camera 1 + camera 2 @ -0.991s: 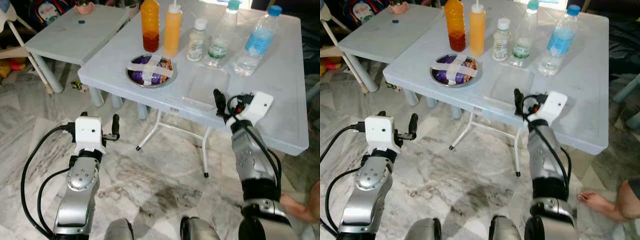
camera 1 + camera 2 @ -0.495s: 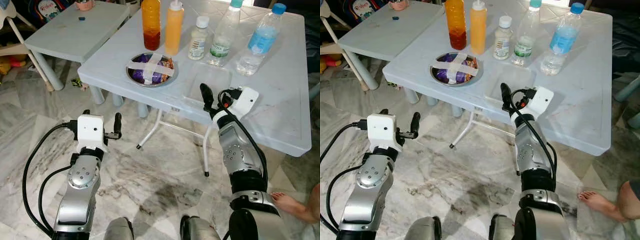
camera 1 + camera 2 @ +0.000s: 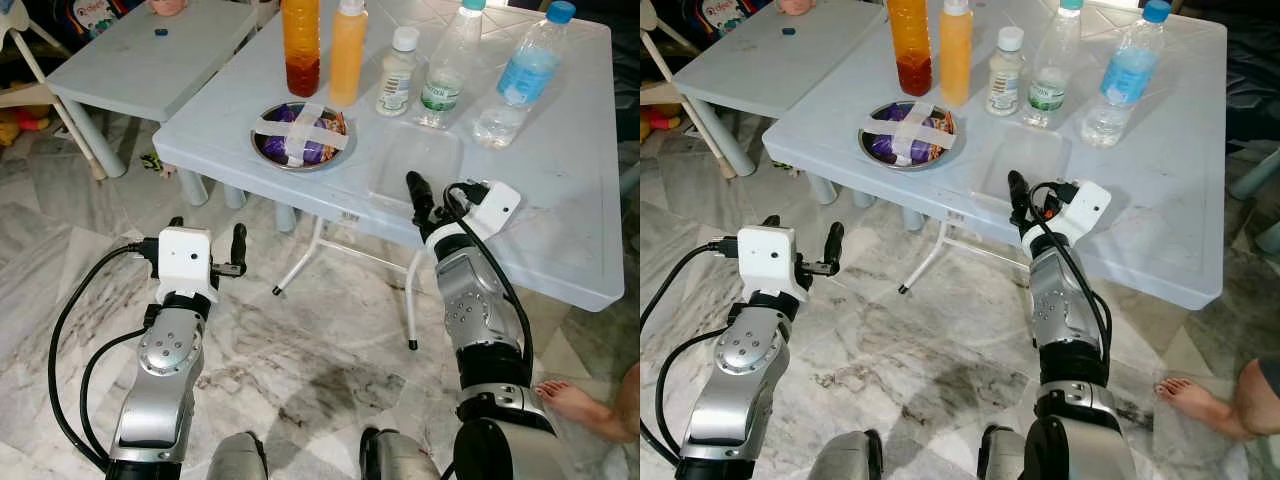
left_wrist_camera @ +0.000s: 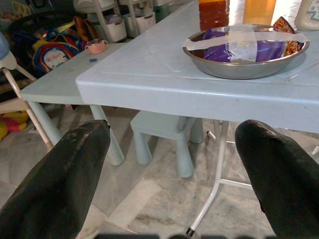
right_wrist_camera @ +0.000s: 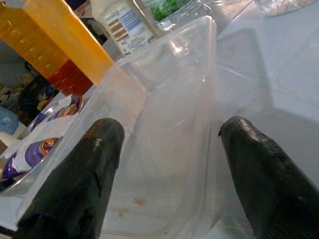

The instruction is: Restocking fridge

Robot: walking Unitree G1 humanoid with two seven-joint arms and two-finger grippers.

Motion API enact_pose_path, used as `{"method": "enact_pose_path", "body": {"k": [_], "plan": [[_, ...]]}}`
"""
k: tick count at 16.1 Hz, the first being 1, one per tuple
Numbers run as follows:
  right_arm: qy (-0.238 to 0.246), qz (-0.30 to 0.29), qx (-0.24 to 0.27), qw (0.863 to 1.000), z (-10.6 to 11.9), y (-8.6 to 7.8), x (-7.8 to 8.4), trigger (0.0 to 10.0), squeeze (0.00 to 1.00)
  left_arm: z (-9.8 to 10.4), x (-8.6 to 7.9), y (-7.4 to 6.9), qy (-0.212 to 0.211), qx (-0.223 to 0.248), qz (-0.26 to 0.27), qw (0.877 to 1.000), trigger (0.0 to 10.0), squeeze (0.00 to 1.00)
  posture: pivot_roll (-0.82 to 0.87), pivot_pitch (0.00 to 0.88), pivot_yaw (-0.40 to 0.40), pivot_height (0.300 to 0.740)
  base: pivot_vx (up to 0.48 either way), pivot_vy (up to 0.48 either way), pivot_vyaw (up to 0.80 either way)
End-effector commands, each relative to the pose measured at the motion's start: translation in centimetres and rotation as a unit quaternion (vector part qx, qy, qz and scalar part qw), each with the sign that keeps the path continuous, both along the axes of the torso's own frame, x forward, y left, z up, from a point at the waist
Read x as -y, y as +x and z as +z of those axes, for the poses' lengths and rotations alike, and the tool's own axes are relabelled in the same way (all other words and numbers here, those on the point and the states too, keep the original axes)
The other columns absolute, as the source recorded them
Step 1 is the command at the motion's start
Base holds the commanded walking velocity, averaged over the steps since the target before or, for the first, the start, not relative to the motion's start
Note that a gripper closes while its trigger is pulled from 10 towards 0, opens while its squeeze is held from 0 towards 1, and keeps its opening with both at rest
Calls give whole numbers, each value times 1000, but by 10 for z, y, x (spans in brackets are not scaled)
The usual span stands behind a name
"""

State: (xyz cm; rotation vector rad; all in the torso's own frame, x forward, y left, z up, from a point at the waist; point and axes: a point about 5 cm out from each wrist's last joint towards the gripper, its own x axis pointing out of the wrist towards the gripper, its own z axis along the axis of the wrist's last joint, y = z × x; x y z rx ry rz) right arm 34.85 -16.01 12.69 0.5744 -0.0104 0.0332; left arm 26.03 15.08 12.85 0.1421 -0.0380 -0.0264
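- Head views: table (image 3: pixel 560 200), pale blue, stands ahead on marble floor (image 3: pixel 320 350). Along its far side, in a row: orange bottle (image 3: pixel 300 45), yellow squeeze bottle (image 3: pixel 348 52), small white-capped bottle (image 3: pixel 397 72), two water bottles (image 3: pixel 445 65) (image 3: pixel 518 75).
- Steel bowl (image 3: pixel 298 136) near the table's front-left corner, holding purple packets, crossed with two strips of tape.
- Clear tray (image 3: pixel 415 165) lies on the table, between the bowl and the water bottles, just in front of the bottle row.
- Right gripper (image 3: pixel 418 196) raised at the table's front edge, fingers at the tray's near end. How far they are parted cannot be told from the head views.
- Left gripper (image 3: pixel 205 243) held about level with the table top, in front of its left part, well apart from everything on it.
- Second, smaller table (image 3: pixel 130 70) at far left. A person's bare foot (image 3: pixel 580 402) on the floor at lower right.
- Left wrist view: fingers (image 4: pixel 60 174) spread wide, nothing between them; bowl (image 4: pixel 244 50) on the table edge ahead.
- Right wrist view: fingers (image 5: pixel 75 174) spread wide on either side of the tray's right long wall, one over the tray, one outside it, not closed on it. Orange bottle (image 5: pixel 55 40) and small bottle (image 5: pixel 122 22) beyond.
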Motion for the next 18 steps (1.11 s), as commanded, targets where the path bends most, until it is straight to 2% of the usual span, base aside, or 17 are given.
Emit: {"method": "enact_pose_path", "body": {"k": [1,15,16,17,18], "plan": [[14,1,-10,1000,-1,2,-1,0,0,0,-2,0,6,-2,4,1000,10000,0,102,156,35,740,0,0,0],[30,-12,-11,999,3,4,1,0,0,-1,2,0,1,-1,3,1000,10000,0,88,157,22,740,0,0,0],[10,-17,-5,1000,6,5,2,0,0,-2,4,1,-1,-1,4,1000,10000,0,84,154,15,740,0,0,0],[1,-14,3,1000,10,5,1,1725,0,-2,4,1,-1,-1,4,1000,10000,0,84,154,13,740,0,0,0],[10,-11,6,1000,12,5,1,9961,0,-2,5,1,-2,0,4,1000,10000,0,83,153,11,740,0,0,0]]}}
